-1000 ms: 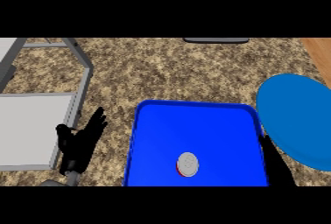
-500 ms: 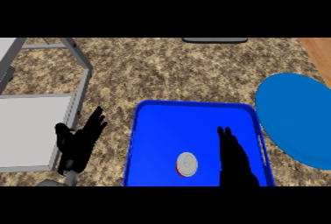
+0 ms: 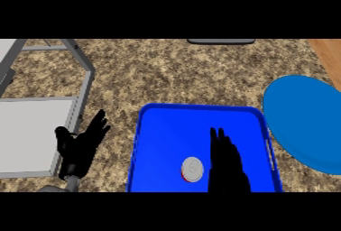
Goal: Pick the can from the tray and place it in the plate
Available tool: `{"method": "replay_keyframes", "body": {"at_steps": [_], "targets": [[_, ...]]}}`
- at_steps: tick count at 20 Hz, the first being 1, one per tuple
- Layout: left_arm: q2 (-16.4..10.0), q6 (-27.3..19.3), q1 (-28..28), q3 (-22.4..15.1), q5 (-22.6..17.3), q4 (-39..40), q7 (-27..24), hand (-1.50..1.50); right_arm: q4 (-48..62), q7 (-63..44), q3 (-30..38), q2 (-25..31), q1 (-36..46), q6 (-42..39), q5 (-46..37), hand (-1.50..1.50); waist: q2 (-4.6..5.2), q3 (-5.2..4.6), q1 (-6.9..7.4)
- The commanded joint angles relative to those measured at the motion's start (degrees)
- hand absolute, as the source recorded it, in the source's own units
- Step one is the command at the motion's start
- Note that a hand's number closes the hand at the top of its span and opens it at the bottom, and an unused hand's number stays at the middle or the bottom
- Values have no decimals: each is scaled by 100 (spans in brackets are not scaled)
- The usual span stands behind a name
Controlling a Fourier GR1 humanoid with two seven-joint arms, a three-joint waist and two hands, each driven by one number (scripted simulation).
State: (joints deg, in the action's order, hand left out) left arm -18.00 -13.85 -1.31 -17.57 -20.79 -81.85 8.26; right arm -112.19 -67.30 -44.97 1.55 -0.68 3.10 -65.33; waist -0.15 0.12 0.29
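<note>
Right hand (image 3: 228, 164): fingers straight, nothing held, poised over the tray (image 3: 166, 140), probably lining up a side grasp. Can (image 3: 191, 169) stands just to its left; contact unclear. Plate (image 3: 303, 122) waits to its right. Left hand (image 3: 80, 148) rests open, well left.

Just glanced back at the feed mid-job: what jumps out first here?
The bright blue rectangular tray at bottom centre grabs the eye, a small silver-topped can standing in it and the black right hand open just right of the can. A round blue plate lies at the right edge; the black left hand rests open left of the tray.
</note>
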Motion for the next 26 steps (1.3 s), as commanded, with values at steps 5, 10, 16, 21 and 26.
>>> {"method": "replay_keyframes", "body": {"at_steps": [5,10,16,21,26], "targets": [[129,-13,-223,39,110,201,237,0,498,-1299,40,-150,343,-52,-85,-150,21,-16,-34],[143,109,240,31,229,143,-108,0,896,-740,308,-151,179,153,201,-150,18,-13,-15],[240,56,-23,142,230,17,263,0,1435,-912,210,-152,590,363,566,-150,20,-12,-6],[-20,385,455,394,192,-167,7,0,1840,-772,18,-152,886,-68,574,150,12,-13,22],[309,321,97,376,382,46,141,0,1841,-649,-141,-151,733,31,286,150,11,-13,-25]]}}
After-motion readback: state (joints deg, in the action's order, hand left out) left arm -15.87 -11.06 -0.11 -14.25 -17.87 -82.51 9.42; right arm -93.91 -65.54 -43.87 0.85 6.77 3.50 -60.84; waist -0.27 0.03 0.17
